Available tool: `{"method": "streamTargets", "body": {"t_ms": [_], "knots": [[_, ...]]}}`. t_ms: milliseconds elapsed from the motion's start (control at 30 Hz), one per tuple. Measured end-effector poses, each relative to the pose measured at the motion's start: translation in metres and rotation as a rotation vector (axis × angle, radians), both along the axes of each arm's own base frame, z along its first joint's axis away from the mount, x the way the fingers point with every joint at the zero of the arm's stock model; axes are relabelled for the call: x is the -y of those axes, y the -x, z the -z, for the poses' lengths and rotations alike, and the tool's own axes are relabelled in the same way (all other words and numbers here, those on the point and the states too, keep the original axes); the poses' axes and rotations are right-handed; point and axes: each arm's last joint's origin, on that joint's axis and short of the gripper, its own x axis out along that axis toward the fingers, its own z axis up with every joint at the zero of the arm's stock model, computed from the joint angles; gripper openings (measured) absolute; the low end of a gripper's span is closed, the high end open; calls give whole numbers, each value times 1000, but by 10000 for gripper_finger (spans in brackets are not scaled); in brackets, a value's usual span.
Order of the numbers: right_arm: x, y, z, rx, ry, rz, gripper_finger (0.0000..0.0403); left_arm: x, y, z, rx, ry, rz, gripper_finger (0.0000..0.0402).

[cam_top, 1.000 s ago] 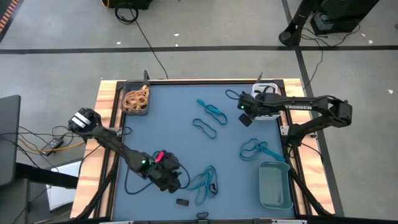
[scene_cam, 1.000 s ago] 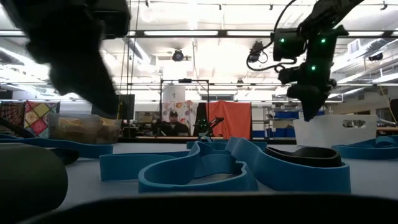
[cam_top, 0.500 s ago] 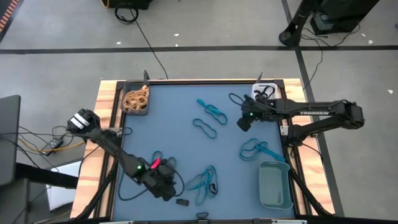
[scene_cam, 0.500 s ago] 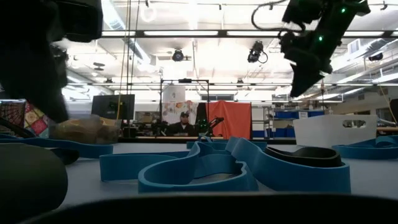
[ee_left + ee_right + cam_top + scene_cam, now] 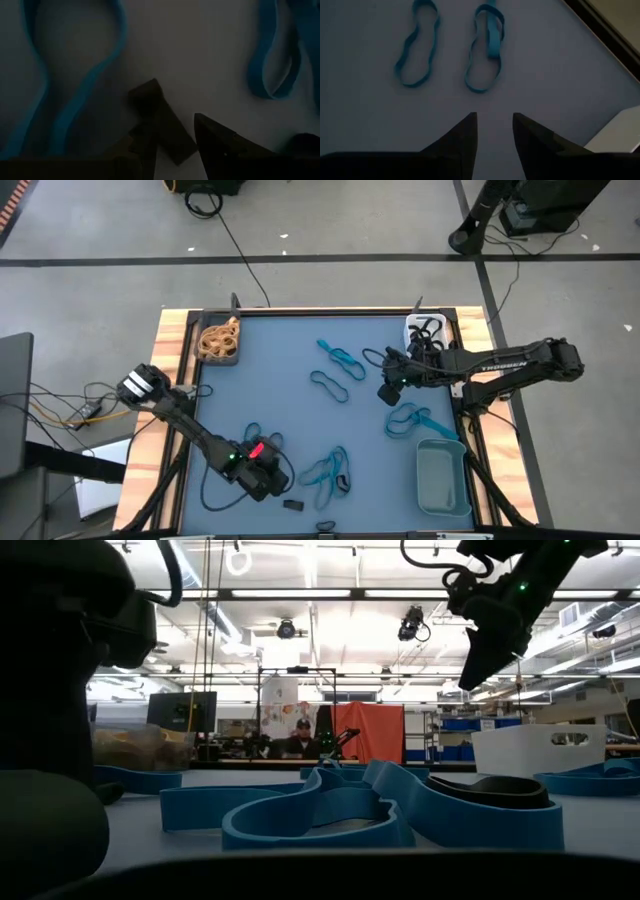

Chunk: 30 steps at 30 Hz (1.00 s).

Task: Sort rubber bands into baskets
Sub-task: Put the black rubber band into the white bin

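Note:
Blue rubber bands [image 5: 325, 470] lie loose on the blue table top, and more of them [image 5: 335, 372] lie at mid table. My left gripper [image 5: 270, 482] stands low near the front edge, open. A short black rubber band [image 5: 160, 120] lies flat on the table, its end reaching in between the fingertips; it also shows from above [image 5: 292, 505]. My right gripper [image 5: 385, 392] hangs open and empty above the table, with two blue bands [image 5: 417, 50] ahead of it. Of the baskets, the dark one [image 5: 218, 340] holds tan bands, the white one [image 5: 425, 332] holds black bands, and a grey-teal one [image 5: 443, 477] stands near right. My left gripper has its fingers [image 5: 225, 145] slanting down on either side of the black band's near end [image 5: 170, 145]. The picture is dark there, and I cannot tell whether a finger touches the band. The band lies flat on the table.
Another blue band [image 5: 410, 420] lies beside the grey-teal basket. A black cable loops on the table by my left arm [image 5: 215, 480]. The wooden table frame [image 5: 165, 380] runs round the blue top. Bare room lies at mid table left [image 5: 260, 390].
My left gripper has sunk toward the table's near edge and rolled about its own line, ending over the black band. My right gripper has drawn away from the white basket toward the near edge and risen a little. No band has moved.

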Motion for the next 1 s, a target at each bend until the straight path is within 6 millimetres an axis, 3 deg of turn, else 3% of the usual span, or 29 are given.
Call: {"method": "streamTargets", "body": {"t_ms": [233,433,567,733,1000], "knots": [[-6,-1,-1,13,0,-25,138,-2,0,7,-42,-13,-21,122],[-11,-2,-1,20,-9,-37,135,-4,3,8,-73,-45,-20,17],[-15,-2,-1,22,-10,-51,136,-4,2,7,-66,-73,26,6],[-19,-3,-2,43,-13,-66,131,4,-10,-11,-34,-183,127,3],[-23,-4,-2,52,-14,-87,129,12,-25,-62,-30,-312,154,1]]}}
